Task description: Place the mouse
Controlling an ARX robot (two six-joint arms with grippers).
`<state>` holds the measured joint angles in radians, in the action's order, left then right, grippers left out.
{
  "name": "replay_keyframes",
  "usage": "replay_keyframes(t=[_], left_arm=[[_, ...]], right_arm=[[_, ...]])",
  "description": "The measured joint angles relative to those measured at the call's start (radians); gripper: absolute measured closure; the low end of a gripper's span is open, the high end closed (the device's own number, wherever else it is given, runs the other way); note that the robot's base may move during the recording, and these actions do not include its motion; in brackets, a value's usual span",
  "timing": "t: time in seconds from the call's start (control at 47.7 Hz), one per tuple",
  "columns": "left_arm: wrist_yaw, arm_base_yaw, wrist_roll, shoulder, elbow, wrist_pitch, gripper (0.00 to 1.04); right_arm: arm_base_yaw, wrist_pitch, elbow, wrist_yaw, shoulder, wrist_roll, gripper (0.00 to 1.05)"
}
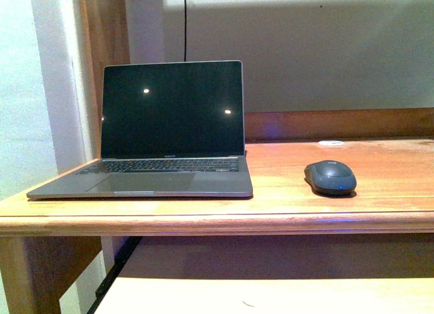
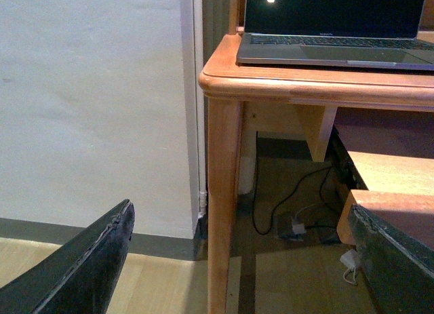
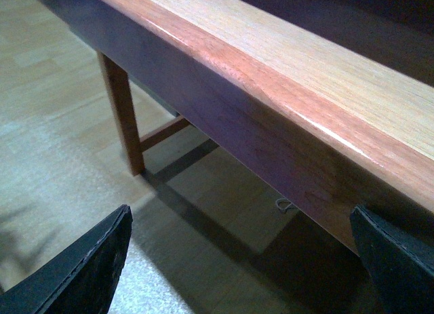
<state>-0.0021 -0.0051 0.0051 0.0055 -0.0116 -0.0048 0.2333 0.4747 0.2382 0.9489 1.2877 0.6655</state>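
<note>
The mouse (image 1: 330,176), small, dark grey and domed with a tiny blue light at its front, rests on the wooden desk (image 1: 380,205) to the right of the laptop. Neither arm shows in the front view. My left gripper (image 2: 241,273) is open and empty, hanging below desk height near the desk's left front leg (image 2: 224,205). Open and empty too, my right gripper (image 3: 241,266) hangs over the floor beside and below the desk's front edge (image 3: 271,97). The mouse does not appear in either wrist view.
An open grey laptop (image 1: 169,138) with a dark screen stands on the desk's left half. A small white disc (image 1: 331,143) lies near the desk's back rail. Cables and a plug (image 2: 295,227) lie on the floor under the desk. An open drawer sits beneath.
</note>
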Motion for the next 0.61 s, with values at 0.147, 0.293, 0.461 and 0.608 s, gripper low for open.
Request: replay_keyframes(t=[0.147, 0.293, 0.461, 0.608], left_arm=[[0.0, 0.0, 0.0, 0.0, 0.0, 0.0, 0.08], [0.0, 0.0, 0.0, 0.0, 0.0, 0.0, 0.08], [0.0, 0.0, 0.0, 0.0, 0.0, 0.0, 0.08], [0.0, 0.0, 0.0, 0.0, 0.0, 0.0, 0.08]], right_arm=[[-0.14, 0.256, 0.033, -0.181, 0.122, -0.21, 0.07], [-0.269, 0.375, 0.129, -0.373, 0.244, -0.361, 0.07], [-0.381, 0.408, 0.262, -0.55, 0.339, -0.447, 0.07], [-0.443, 0.403, 0.362, -0.668, 0.401, -0.482, 0.07]])
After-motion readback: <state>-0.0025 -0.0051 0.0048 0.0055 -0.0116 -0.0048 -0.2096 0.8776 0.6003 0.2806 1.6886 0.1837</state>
